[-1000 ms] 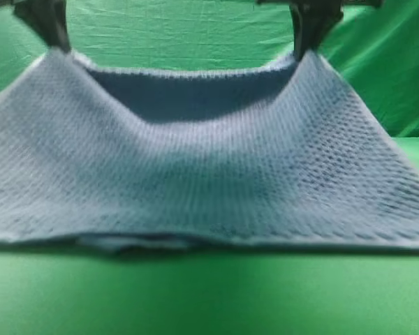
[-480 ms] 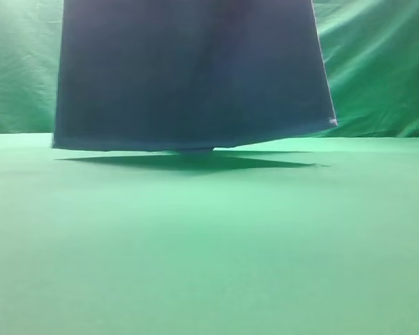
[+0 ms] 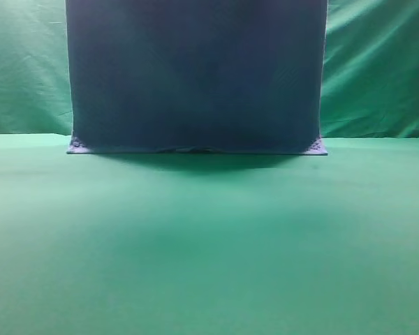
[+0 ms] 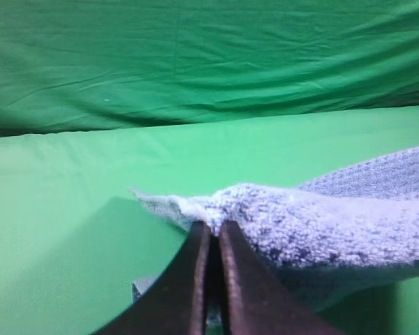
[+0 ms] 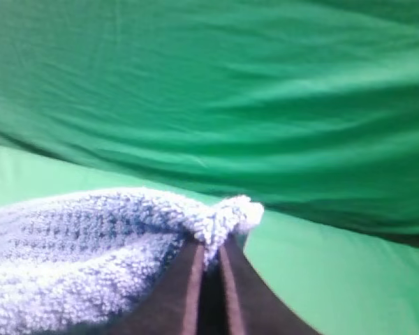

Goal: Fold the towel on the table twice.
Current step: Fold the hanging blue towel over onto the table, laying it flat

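Both grippers are clamped on towel corners: left gripper (image 4: 211,241) pinches one fluffy corner, right gripper (image 5: 208,262) pinches another. Towel (image 3: 195,77) hangs as a dark vertical sheet in the high view, top edge out of frame, bottom edge resting on the table (image 3: 209,244) with both lower corners splayed flat. Wrinkled green backdrop (image 3: 377,70) behind.

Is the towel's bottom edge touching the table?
Touching. The exterior high view shows the towel's lower corners splayed flat on the table, with no gap beneath the edge.
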Tool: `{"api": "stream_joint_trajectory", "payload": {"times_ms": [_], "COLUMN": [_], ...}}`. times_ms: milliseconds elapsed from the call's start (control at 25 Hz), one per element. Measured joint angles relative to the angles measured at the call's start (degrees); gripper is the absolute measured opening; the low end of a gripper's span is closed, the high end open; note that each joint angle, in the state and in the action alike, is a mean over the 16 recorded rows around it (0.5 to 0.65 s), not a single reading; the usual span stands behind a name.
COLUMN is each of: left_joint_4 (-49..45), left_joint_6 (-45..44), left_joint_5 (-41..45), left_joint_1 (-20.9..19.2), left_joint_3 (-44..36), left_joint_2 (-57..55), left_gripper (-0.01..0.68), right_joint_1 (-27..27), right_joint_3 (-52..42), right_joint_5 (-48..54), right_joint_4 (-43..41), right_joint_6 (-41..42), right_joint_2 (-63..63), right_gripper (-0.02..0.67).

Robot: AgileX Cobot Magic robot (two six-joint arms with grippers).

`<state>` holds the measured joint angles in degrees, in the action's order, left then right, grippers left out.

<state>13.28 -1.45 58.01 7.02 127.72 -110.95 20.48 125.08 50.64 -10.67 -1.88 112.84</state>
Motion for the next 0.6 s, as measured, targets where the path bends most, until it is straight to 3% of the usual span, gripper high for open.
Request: {"api": "stream_joint_trajectory", "payload": {"times_ms": [280, 600], "left_joint_4": [-0.8, -1.0], "left_joint_6": [0.7, 0.8], "left_joint_5": [0.0, -6.5], "left_joint_1": [0.8, 1.4], "left_joint_3": [-6.3, -24.7], "left_joint_2": [3.3, 13.5], "left_gripper": [0.0, 0.0], "right_joint_1": [-0.3, 0.0], "right_joint_3": [-2.4, -12.7], "right_joint_5": [5.5, 6.0], "right_joint_4": [0.1, 0.7], "right_joint_6": [0.0, -0.3], "right_joint_2": [-2.3, -9.4], "right_gripper": [0.0, 0.0]}}
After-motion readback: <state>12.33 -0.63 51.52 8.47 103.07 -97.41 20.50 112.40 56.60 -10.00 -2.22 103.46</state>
